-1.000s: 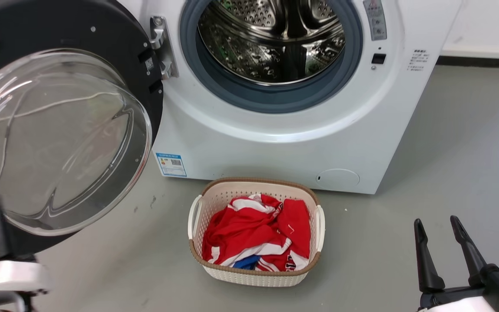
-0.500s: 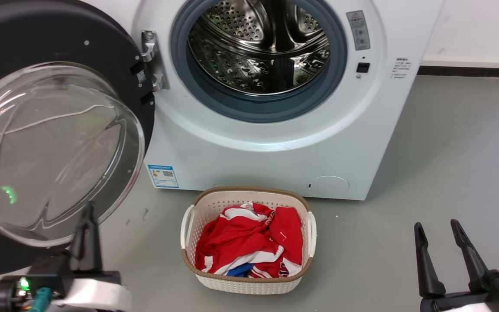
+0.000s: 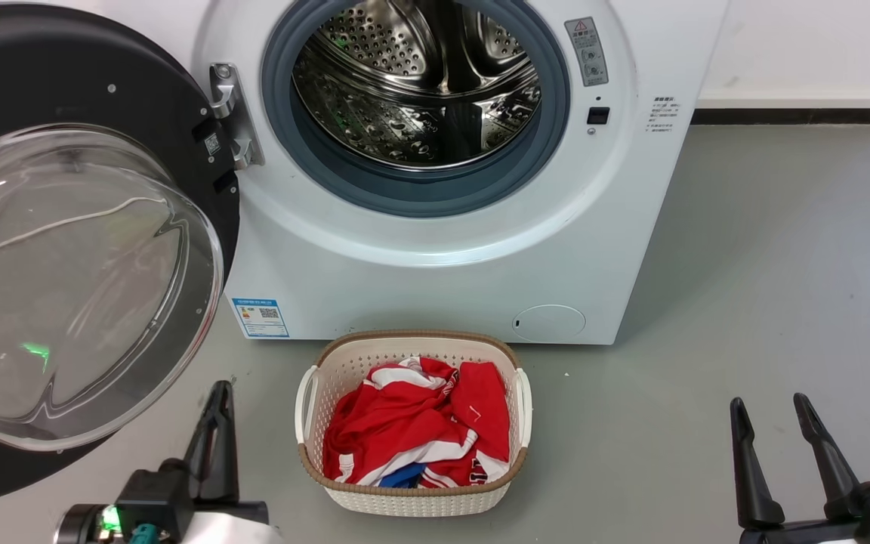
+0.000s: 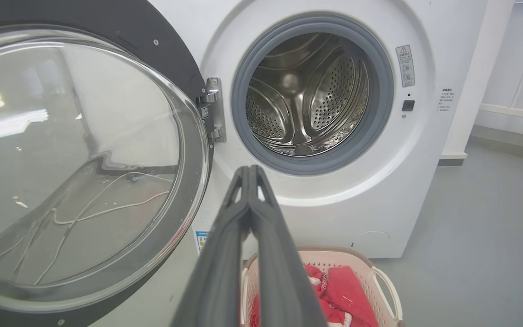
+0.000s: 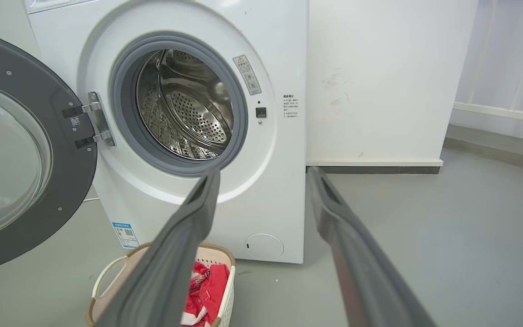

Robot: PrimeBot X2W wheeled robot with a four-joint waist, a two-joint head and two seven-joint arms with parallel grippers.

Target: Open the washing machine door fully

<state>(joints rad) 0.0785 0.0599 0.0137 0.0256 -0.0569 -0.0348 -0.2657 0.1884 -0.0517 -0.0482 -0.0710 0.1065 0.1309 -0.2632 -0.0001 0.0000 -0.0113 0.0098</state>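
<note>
The left fingers (image 3: 216,446), long and dark, are pressed together along their length with no gap at the tips and grip nothing; seen in the left wrist view (image 4: 225,254) they point at the white boxy front-loading washing machine (image 3: 435,272) below its opening and touch neither it nor the door. The right fingers (image 3: 748,476) stand spread with a clear gap between the tips, empty, out in front of the machine's right corner and well apart from it; the right wrist view (image 5: 184,236) frames the machine's right edge between them. The large round glossy black washing machine door (image 3: 80,257) with its clear bulging glass bowl is swung wide on the metal hinge (image 3: 231,113) at the left of the machine's opening, its inner face turned outward, leaving the grey rubber ring (image 3: 420,200) and perforated steel drum (image 3: 420,91) uncovered. A white woven-rim laundry basket (image 3: 412,338) holding red and white cloth (image 3: 412,431) sits on the grey floor (image 3: 745,264) just before the machine's base, and bare floor stretches to the machine's right
</note>
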